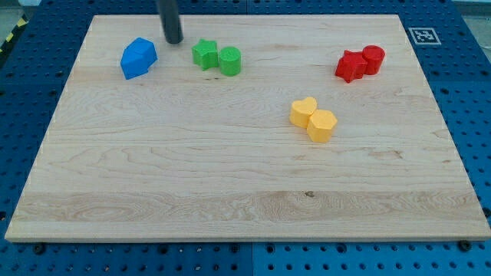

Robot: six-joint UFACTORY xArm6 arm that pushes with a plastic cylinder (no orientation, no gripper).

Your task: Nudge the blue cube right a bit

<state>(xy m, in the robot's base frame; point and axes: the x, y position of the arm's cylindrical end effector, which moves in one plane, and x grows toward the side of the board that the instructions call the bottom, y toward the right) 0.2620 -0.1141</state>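
Note:
The blue cube (138, 58) sits on the wooden board (245, 169) near the view's top left. My tip (175, 41) rests on the board just up and to the right of the blue cube, apart from it, and to the left of the green star (204, 54). The rod rises out of the view's top edge.
A green cylinder (229, 60) touches the green star's right side. A red star (351, 66) and a red cylinder (373, 58) sit together at the top right. A yellow heart (304, 111) and a yellow hexagon-like block (322, 126) sit right of centre.

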